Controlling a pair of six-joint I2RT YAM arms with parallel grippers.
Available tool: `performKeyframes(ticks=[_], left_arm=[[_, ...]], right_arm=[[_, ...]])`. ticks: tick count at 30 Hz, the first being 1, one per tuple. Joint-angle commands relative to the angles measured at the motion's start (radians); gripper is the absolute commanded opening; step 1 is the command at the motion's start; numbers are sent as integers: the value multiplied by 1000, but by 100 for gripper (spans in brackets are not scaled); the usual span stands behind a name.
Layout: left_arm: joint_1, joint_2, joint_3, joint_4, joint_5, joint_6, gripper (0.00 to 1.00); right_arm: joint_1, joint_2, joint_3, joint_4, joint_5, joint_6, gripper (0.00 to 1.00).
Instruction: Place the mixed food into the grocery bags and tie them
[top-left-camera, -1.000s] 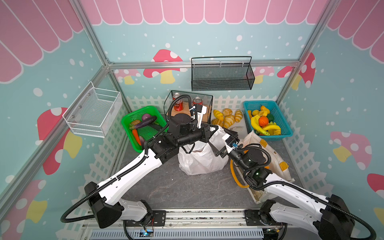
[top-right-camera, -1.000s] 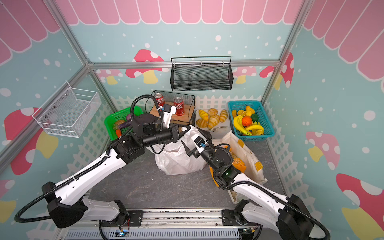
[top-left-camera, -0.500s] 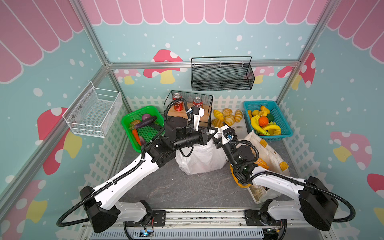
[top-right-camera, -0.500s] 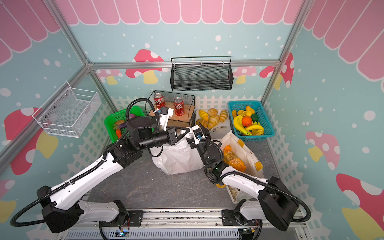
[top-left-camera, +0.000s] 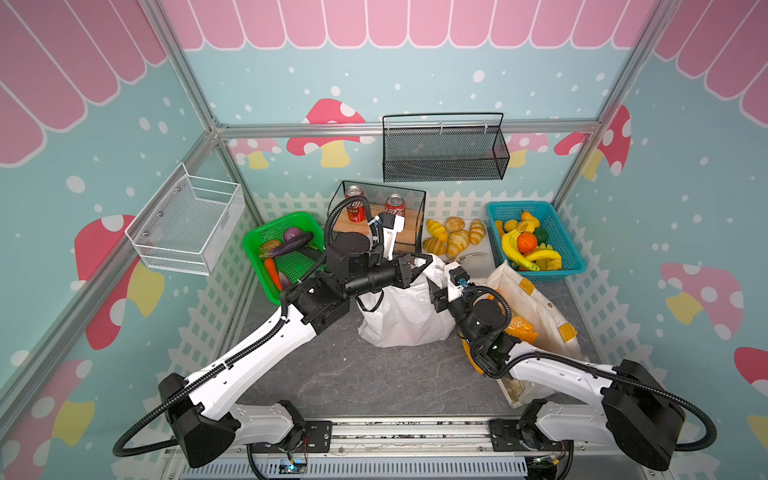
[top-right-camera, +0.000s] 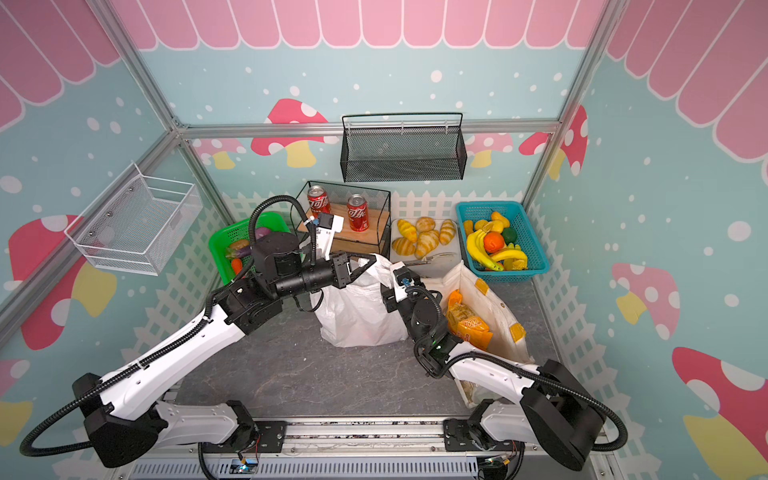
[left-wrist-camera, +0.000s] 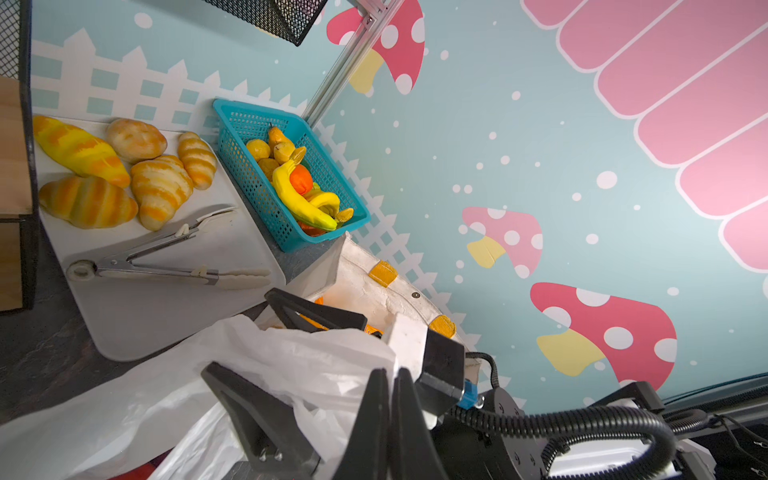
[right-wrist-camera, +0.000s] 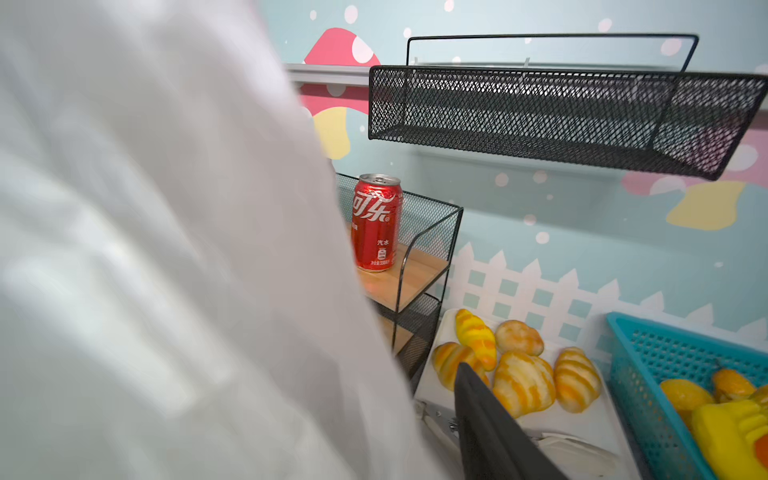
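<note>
While the left gripper (top-left-camera: 417, 265) stayed shut on the white plastic bag (top-left-camera: 399, 320), the right gripper (left-wrist-camera: 235, 328) swung in beside it, open-jawed, seemingly ready for tying.

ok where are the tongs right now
In both top views, the tongs lie on the white tray, right of centre, just in front of the croissants.
</note>
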Motion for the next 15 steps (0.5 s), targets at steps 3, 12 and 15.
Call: performKeyframes(ticks=[3,12,15], left_arm=[[12,-1,7,49,32,-22,0],[13,16,-8,108,52,-89,0],[13,16,-23,152,63,-134,0]], right_arm=[[-1,-40,64,-25,-158,11,83],[-1,19,123,82,-24,82,80],[-1,85,136,91,109,147,66]])
